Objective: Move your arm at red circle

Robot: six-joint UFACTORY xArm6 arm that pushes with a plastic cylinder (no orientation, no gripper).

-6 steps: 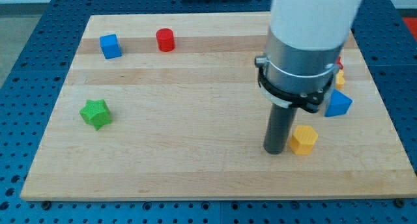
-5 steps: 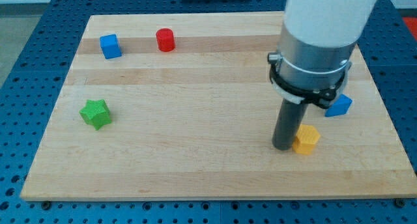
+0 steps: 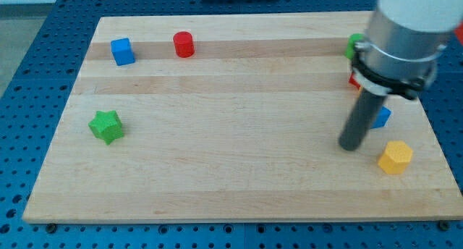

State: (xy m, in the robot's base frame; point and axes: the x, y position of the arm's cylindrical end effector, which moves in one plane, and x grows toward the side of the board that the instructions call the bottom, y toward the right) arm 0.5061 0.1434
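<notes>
Red circle (image 3: 184, 44) far at worktop (image 3: 217, 133) top left.
No gripper; my tip (image 3: 349, 146) left of yellow hexagon (image 3: 396, 157).

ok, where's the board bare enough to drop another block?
Bare: the wide middle, from the green star block across to my tip, below the blue cube and red cylinder. Crowded: the view's right edge, around the yellow hexagonal block and the partly hidden blue block.

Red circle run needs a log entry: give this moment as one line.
tip: view's right, left of yellow block | target: red circle, top left, untouched | contact: none | blue cube, green star: left
</notes>
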